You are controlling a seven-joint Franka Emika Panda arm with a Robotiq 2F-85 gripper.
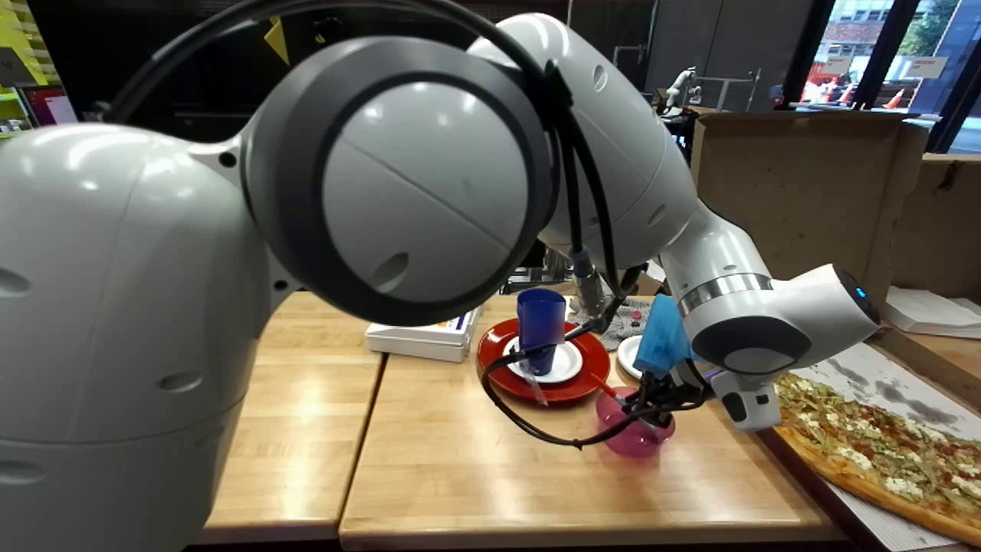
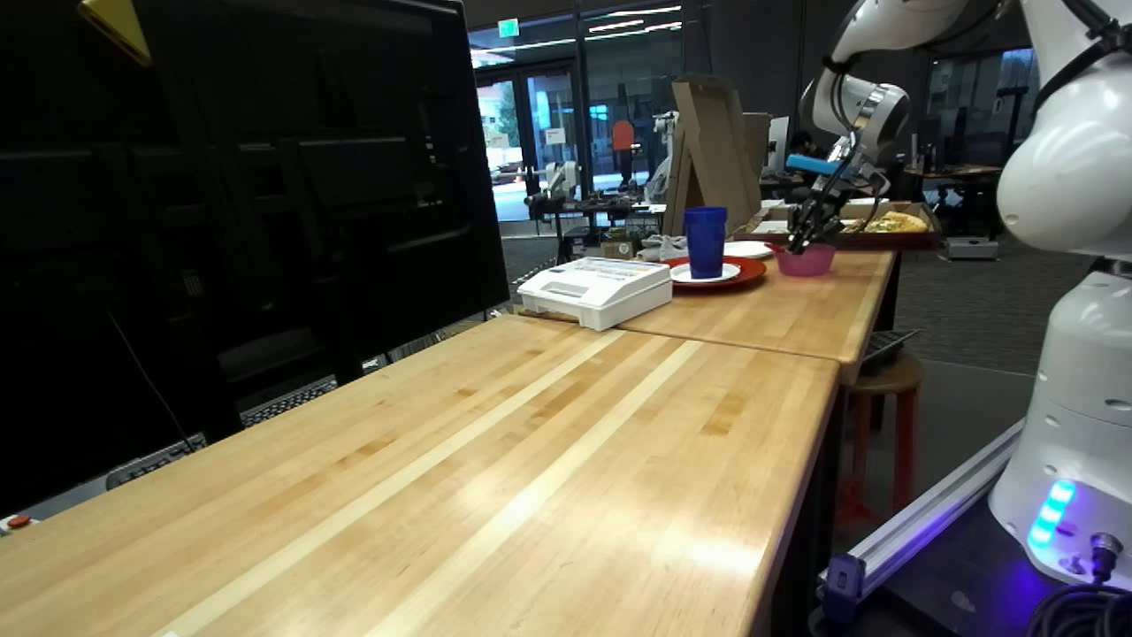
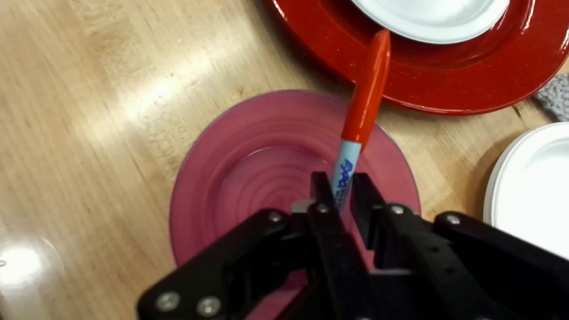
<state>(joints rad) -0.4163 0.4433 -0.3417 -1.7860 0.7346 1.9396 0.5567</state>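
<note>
Pincer [image 3: 341, 181] clasped marker [image 3: 359, 124] over pink bowl [image 3: 258, 178]

Both black fingers [image 3: 321, 187] pressed against the marker's pale barrel [image 3: 346, 162], lettered Expo, while its red cap [image 3: 372, 80] pointed toward a red plate [image 3: 449, 89]; the barrel's other end was hidden. Beneath, the bowl sat toward the corner of a wooden desk [image 1: 475, 468] where the robot-side edge met the end flanked by an open pizza box [image 1: 797, 176], with a pizza [image 1: 874, 429] inside. Whether the fingertips dipped below the bowl's rim could not be told. The red plate lay closer to the opposite long edge, carrying a small white plate [image 3: 431, 20] on which a blue cup [image 1: 540, 322] stood upright. Stacked white plates [image 3: 538, 186] rested near the bowl, between the red plate and the box. Along that opposite edge, a white case [image 2: 610, 285] rested near the join in the desktop.
</note>
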